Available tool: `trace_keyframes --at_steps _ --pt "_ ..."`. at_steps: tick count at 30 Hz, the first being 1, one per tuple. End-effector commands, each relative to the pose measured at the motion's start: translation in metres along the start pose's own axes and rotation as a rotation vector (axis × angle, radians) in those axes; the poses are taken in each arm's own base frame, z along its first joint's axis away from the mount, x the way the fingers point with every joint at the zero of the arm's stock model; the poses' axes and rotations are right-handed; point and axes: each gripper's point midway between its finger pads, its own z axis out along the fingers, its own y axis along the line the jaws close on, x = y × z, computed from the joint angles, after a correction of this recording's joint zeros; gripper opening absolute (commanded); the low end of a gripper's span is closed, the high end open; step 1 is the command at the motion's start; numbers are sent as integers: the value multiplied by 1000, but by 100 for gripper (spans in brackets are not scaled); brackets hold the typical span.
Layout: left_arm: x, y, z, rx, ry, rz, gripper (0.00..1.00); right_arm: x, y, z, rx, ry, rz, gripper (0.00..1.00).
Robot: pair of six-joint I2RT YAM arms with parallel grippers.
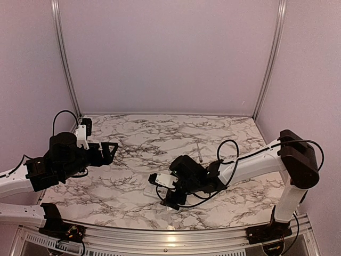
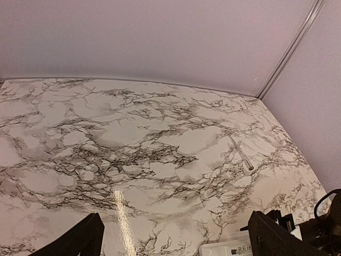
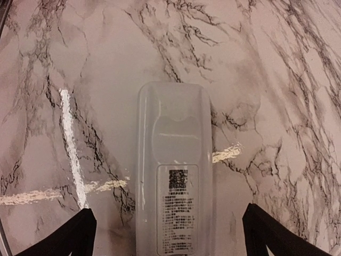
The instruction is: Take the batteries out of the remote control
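Observation:
The remote control [image 3: 174, 176] lies flat on the marble table with its labelled back face up. The same remote shows as a white slab [image 1: 150, 191] under the right arm and as a white corner [image 2: 229, 248] at the bottom of the left wrist view. My right gripper [image 3: 169, 232] hovers over it, open, one finger on each side with a gap to the remote's edges. My left gripper [image 1: 109, 151] is held over the table's left side, open and empty [image 2: 176, 234]. The batteries are hidden from view.
A thin grey rod [image 1: 199, 151] lies on the table beyond the remote, also visible in the left wrist view [image 2: 241, 153]. Pale walls with metal corner posts [image 1: 269, 58] enclose the marble table [image 1: 160, 133]. Black cables hang off both arms.

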Motion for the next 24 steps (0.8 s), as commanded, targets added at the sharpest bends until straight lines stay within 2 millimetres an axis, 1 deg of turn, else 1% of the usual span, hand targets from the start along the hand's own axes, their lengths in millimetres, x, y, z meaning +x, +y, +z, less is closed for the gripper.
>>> trace_keyframes --at_steps 1,2,5,8,14,20,24 --pt "-7 -7 -3 24 -2 9 99 4 -16 1 6 -31 66 93" --pt "-7 -8 -3 25 -1 9 99 6 -20 1 1 -33 80 92" --pt "-7 -9 -3 30 -1 8 99 13 -17 4 -34 -23 98 88" --pt "-6 -9 -3 31 1 9 99 11 -15 5 -51 -45 97 85" --pt "-6 -9 -3 34 1 8 99 17 -8 7 -87 -38 104 78" --pt "-6 -9 -2 34 4 8 99 29 -3 17 -104 -4 110 71" --pt "-6 -9 -3 31 1 5 99 30 0 19 -125 -8 117 67"
